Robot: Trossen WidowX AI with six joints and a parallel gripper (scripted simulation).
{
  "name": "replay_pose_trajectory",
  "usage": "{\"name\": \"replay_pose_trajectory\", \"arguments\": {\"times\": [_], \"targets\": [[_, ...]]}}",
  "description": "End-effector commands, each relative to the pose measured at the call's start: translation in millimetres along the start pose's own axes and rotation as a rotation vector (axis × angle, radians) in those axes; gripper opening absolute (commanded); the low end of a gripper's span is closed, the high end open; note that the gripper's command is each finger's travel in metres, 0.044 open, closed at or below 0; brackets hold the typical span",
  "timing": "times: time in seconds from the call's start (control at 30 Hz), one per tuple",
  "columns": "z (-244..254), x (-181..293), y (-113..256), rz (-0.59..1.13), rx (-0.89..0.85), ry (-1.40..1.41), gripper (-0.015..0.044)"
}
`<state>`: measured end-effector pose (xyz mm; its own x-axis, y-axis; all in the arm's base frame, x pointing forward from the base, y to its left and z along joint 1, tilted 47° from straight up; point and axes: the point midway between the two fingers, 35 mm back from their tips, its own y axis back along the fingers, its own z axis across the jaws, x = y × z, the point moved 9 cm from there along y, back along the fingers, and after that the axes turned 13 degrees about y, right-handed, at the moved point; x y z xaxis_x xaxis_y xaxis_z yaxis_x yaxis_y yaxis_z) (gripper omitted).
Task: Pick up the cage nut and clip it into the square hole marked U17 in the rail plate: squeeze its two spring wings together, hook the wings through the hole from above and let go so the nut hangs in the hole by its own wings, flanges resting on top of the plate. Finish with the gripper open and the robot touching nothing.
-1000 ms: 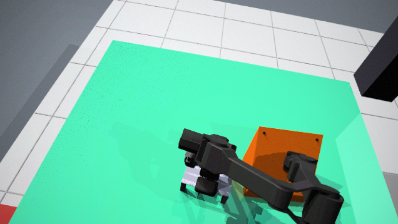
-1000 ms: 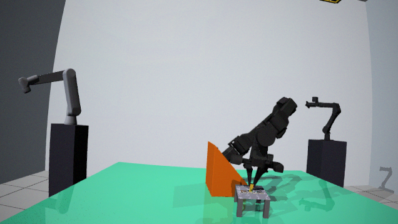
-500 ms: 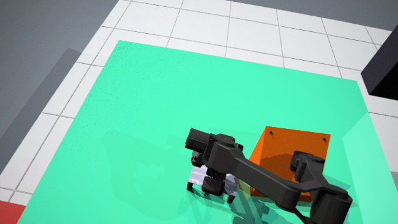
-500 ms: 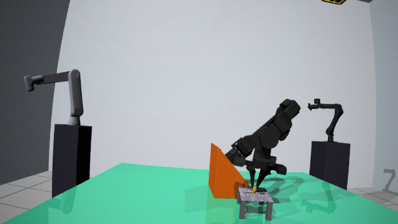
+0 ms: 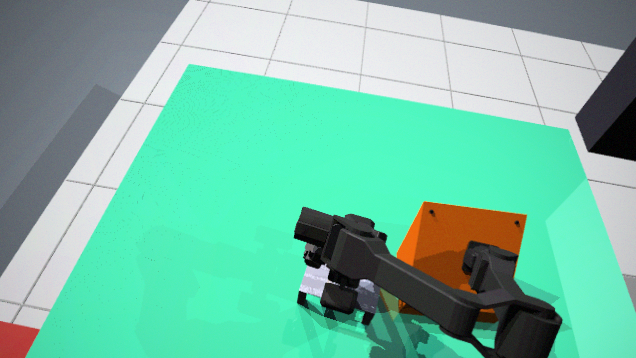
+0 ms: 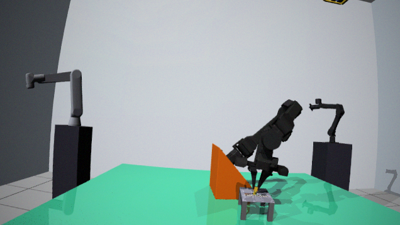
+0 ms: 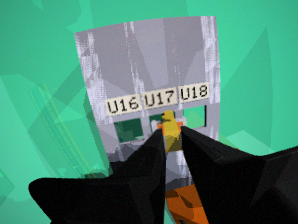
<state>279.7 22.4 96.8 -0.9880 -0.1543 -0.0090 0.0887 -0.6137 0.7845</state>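
Looking from left to right in the exterior view, we first find a grey arm (image 6: 76, 94) at nine o'clock, bent over the top of its dark pedestal (image 6: 66, 157). The green counter (image 5: 300, 150) (image 6: 141, 188) (image 7: 40, 115) spreads across the lower part of that view. Toward five o'clock on it we have an orange block (image 5: 470, 220) (image 6: 221, 179) (image 7: 187, 205) with a sloping face, and just to its right the grey rail plate (image 5: 312, 280) (image 6: 258, 198) (image 7: 150, 60), standing level on short legs.

Our black working arm (image 5: 420, 280) (image 6: 265, 135) reaches over the plate, its pincer (image 5: 330, 275) (image 6: 255, 188) (image 7: 170, 133) pointing down, clamped on the yellow cage nut (image 6: 255, 190) (image 7: 170, 127). Through the wrist view, we read the labels U16 (image 7: 123, 104), U17 (image 7: 160, 97) and U18 (image 7: 194, 92) in order. We see the nut between the fingertips at the U17 hole (image 7: 159, 119), at about five o'clock from its label, covering part of the opening; orange parts show on both its sides. We cannot tell whether its wings are hooked through.

At three o'clock in the exterior view, we have another black arm (image 6: 338, 119) on a dark stand (image 6: 330, 163), well apart from the plate.
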Motion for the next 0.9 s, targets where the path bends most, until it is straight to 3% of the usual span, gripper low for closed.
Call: {"name": "replay_pose_trajectory", "arguments": {"times": [0.0,0.87], "targets": [[1.0,-0.5,-0.2,0.002,0.011,-0.001,0.0034],[7.6,-2.0,-1.2,0.011,0.052,-0.002,0.0034]]}}
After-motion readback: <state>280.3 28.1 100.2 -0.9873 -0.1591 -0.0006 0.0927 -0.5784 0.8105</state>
